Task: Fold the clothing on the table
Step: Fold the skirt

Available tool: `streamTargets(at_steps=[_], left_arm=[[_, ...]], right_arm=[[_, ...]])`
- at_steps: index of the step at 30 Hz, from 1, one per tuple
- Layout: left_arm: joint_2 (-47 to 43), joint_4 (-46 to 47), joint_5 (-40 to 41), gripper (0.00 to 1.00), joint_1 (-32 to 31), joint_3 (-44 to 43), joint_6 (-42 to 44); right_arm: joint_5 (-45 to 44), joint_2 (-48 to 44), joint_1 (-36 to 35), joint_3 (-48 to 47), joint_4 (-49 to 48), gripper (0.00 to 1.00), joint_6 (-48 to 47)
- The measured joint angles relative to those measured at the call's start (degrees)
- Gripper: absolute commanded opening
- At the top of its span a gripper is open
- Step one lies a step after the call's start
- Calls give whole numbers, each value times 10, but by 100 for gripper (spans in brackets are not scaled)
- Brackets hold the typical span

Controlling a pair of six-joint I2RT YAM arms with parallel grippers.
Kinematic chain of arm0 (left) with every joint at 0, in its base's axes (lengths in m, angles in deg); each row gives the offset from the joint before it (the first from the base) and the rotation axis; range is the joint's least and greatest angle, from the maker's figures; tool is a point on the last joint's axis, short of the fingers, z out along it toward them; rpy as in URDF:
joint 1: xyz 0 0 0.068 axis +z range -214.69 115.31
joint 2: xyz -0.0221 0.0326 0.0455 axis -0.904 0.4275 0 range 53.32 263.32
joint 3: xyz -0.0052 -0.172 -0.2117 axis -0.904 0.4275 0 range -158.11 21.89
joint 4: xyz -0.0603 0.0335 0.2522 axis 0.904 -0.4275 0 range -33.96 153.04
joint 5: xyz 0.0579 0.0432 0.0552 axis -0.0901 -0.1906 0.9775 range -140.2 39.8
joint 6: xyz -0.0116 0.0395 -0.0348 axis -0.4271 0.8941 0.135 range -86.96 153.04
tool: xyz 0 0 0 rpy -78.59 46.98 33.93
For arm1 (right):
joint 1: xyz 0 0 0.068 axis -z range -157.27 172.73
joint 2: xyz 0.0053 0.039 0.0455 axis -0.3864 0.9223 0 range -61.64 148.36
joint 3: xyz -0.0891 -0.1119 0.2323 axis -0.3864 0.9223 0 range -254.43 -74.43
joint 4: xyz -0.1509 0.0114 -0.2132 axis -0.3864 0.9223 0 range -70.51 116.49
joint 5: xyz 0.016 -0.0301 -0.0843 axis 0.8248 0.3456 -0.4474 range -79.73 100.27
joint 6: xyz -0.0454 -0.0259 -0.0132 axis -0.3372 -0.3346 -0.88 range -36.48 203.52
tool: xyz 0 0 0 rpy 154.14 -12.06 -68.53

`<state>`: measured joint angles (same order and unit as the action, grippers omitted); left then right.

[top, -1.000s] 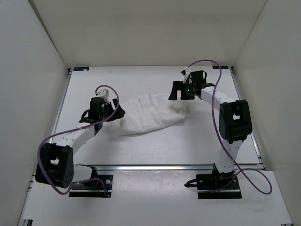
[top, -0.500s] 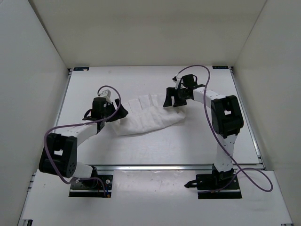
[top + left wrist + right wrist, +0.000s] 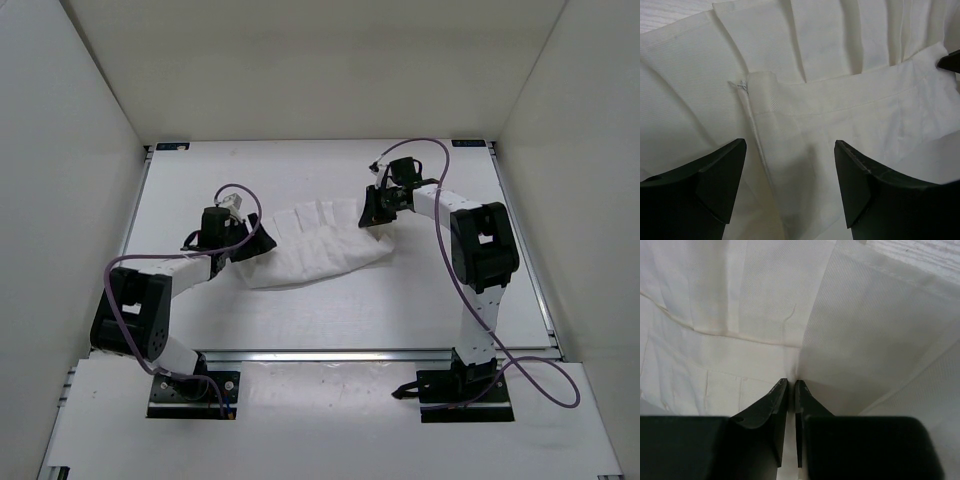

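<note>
Clothing [image 3: 320, 250] pinched in R claw [image 3: 791, 382].

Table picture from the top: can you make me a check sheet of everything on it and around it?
Surface: white table, flat, with a metal rail along its near edge.
Job's things: white pleated clothing lying spread out between the two arms, not yet neatly folded.
Clutter: nothing seen.
Grippers: left gripper open, with a finger on either side of a hemmed corner of the clothing; right gripper shut, pinching a fold of the clothing at its far right end.
Cables: purple cables loop along both arms, and none lie on the clothing.
Surroundings: plain white walls on three sides.
</note>
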<state>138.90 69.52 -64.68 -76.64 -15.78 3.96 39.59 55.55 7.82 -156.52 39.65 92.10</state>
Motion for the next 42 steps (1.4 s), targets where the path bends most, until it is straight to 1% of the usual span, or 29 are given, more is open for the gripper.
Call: streamTargets(at_steps=[1, 2, 3, 4, 5, 6, 7, 8, 9, 10, 16, 21, 28, 32, 33, 34, 35, 36, 37, 42], left_arm=[[5, 1, -3, 80, 0, -2, 0], [9, 1, -6, 78, 0, -3, -1], [14, 0, -10, 72, 0, -5, -2], [17, 0, -12, 60, 0, -7, -3], [18, 0, -14, 53, 0, -8, -6], [19, 1, -14, 39, 1, -8, -4], [19, 0, -16, 22, 2, -9, -5], [19, 0, -17, 9, 3, -10, -9], [19, 0, -19, 3, 5, -13, -8], [19, 0, -22, 0, 5, -16, -8], [16, -13, -27, 0, 9, -55, -1], [9, -13, -38, 0, 18, -69, 2], [9, -13, -56, 0, 28, -77, 9], [10, -12, -64, 0, 39, -97, 10], [10, -10, -64, 0, 40, -102, 11], [10, -7, -66, 0, 40, -106, 12], [10, -3, -66, 0, 40, -108, 12], [11, 0, -66, 0, 39, -108, 12], [11, 0, -67, 0, 38, -107, 12], [11, 2, -68, 0, 38, -93, 11]], right_arm=[[0, 0, 0, 0, 0, 8, 1], [0, 0, 0, -1, 2, 8, 2], [0, 0, 1, -2, 4, 6, 2], [0, 0, 1, -2, 5, 1, 1], [0, 0, 1, -2, 6, 0, 0], [0, 0, 1, -3, 8, 0, 0], [-1, 0, 1, -3, 10, 0, -1], [-1, 0, 1, -5, 14, 1, -2], [-2, 0, 1, -6, 16, 0, -3], [-2, 0, 1, -8, 19, 0, -3], [-4, -4, 7, -16, 33, 0, -8], [-5, -22, 12, -19, 39, 0, -9], [-2, -34, 14, -69, 31, 0, -2], [1, -35, 19, -93, 30, 1, 4], [1, -35, 21, -96, 29, 3, 5], [1, -35, 23, -96, 28, 11, 7], [2, -35, 25, -96, 28, 15, 9], [1, -34, 27, -95, 29, 24, 10], [1, -32, 27, -94, 29, 27, 10], [12, -9, 34, -94, 31, 29, 10]])
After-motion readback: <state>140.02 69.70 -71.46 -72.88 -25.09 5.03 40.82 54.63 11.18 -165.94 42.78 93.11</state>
